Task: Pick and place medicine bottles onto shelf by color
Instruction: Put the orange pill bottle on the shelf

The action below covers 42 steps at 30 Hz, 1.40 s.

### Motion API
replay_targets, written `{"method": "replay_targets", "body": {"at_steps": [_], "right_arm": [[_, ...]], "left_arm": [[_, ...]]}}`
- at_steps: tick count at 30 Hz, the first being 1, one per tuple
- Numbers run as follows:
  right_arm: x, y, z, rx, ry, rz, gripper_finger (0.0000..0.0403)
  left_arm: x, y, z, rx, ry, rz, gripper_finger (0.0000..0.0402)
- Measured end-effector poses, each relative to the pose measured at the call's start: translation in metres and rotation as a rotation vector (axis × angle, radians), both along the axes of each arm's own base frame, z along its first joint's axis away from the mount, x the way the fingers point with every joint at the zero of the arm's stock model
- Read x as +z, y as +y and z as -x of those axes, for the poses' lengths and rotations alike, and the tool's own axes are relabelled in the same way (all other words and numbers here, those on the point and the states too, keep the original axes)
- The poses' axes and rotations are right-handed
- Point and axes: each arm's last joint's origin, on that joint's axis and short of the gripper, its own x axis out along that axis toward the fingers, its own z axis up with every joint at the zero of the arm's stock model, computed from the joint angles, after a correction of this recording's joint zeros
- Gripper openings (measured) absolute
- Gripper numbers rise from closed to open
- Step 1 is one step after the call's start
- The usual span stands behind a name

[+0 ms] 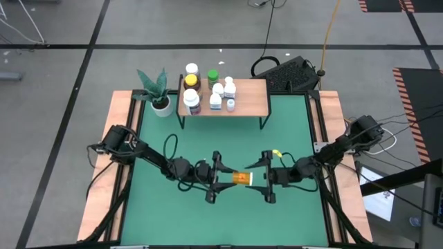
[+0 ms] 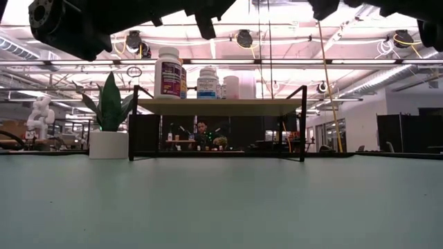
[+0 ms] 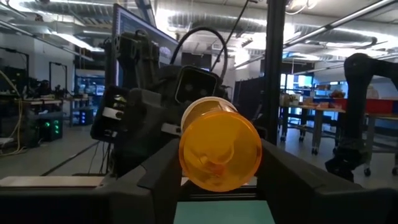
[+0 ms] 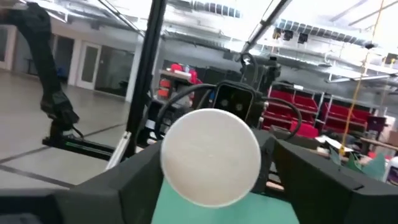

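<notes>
An orange translucent pill bottle with a white cap (image 1: 240,178) lies horizontal in mid-air above the middle of the green table (image 1: 291,131), stretched between the two arms. The left gripper (image 1: 220,179) is clamped on the bottle's orange body; in the left wrist view the round orange base (image 3: 221,151) sits squeezed between that arm's dark fingers (image 3: 292,180). The right gripper (image 1: 259,179) faces it from the other side, its jaws standing around the white-capped end; in the right wrist view the white cap (image 4: 210,157) fills the space between the right arm's fingers (image 4: 314,180), which show a gap on either side of the cap and look released rather than clenched.

Toward the far edge of the table stands the low light-wood shelf on thin black metal legs (image 1: 249,97). Its left half carries a cluster of medicine bottles (image 1: 208,90): an amber one with a yellow cap (image 1: 191,83), a green-capped one (image 1: 212,75), and several white ones, among them a large white labelled bottle (image 2: 168,72) seen from table height. The right half of the board is bare wood.

Just beside the shelf's left end sits a white pot with a green plant (image 1: 160,104). In the low view, a person (image 2: 201,131) is visible far off in the room beyond the table, under the shelf board.
</notes>
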Motion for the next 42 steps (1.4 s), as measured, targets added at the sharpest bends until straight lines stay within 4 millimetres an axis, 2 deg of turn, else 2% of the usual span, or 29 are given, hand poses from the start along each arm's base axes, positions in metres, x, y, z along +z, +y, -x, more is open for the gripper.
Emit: {"method": "replay_targets", "body": {"at_steps": [8, 14, 19, 23, 25, 29, 32, 35, 39, 42], "right_arm": [[0.0, 0.004, 0.004, 0.018, -0.019, 0.028, 0.0214], [0.0, 0.004, 0.004, 0.017, -0.018, 0.025, 0.0198], [0.008, -0.002, 0.007, -0.083, 0.031, -0.024, 0.0205], [0.024, -0.017, 0.01, -0.161, 0.191, -0.007, 0.0201], [0.039, -0.031, 0.012, -0.24, 0.288, 0.014, 0.0201], [0.09, -0.074, 0.016, -0.435, 0.465, 0.018, 0.0201], [0.134, -0.115, 0.017, -0.536, 0.543, -0.05, 0.0201], [0.165, -0.157, 0.008, -0.531, 0.621, -0.138, 0.0201], [0.178, -0.211, -0.014, -0.516, 0.818, -0.248, 0.0201], [0.173, -0.246, -0.028, -0.503, 0.989, -0.345, 0.0201]], "left_arm": [[0.0, 0.0, 0.0, -0.004, 0.002, 0.0, 0.0176], [-0.004, 0.001, -0.002, 0.0, 0.047, 0.041, 0.0217], [-0.032, 0.002, -0.006, 0.083, 0.342, 0.015, 0.0259], [-0.063, 0.008, -0.001, 0.233, 0.641, -0.011, 0.0299], [-0.076, 0.014, 0.004, 0.306, 0.778, -0.013, 0.0317], [-0.09, 0.026, 0.011, 0.385, 0.932, 0.051, 0.0333], [-0.092, 0.036, 0.01, 0.421, 0.956, 0.08, 0.0334], [-0.088, 0.048, 0.004, 0.438, 0.907, 0.072, 0.0335], [-0.08, 0.066, -0.005, 0.47, 0.811, 0.117, 0.0335], [-0.081, 0.075, -0.005, 0.496, 0.818, 0.153, 0.0335]]}}
